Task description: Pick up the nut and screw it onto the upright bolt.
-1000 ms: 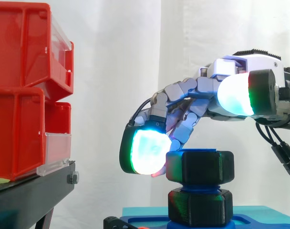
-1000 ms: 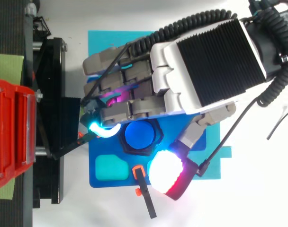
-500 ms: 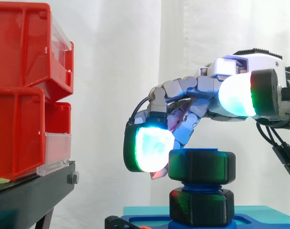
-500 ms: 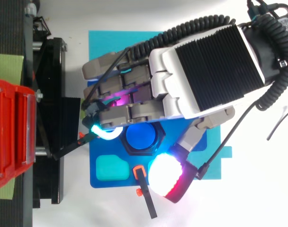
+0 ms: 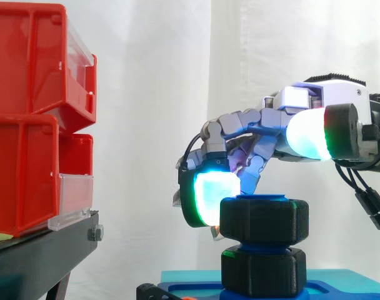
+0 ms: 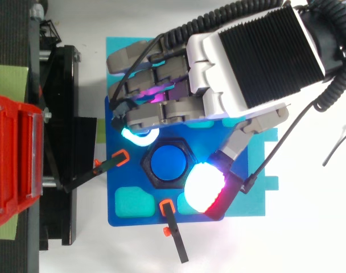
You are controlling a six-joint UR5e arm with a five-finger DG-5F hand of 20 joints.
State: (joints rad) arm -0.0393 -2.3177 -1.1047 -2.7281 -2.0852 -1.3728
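Note:
The black hexagonal nut sits on the upright blue bolt, above a second black hexagonal piece on the blue base plate. My hand hangs over the far side of the bolt with its fingers curled down. One cyan-green fingertip rests against the nut's left side. The thumb's white-red pad stays higher than the nut's top and does not touch it. Nothing is held between them. From above, the nut and the bolt's top are uncovered.
Red bins sit on a black stand to the left of the plate. Black clamps with orange tips lie at the plate's near and left edges. A white curtain hangs behind.
My hand has shifted away from over the bolt, uncovering the nut from above, and sunk a little. The glowing fingertip has moved in against the nut's side.

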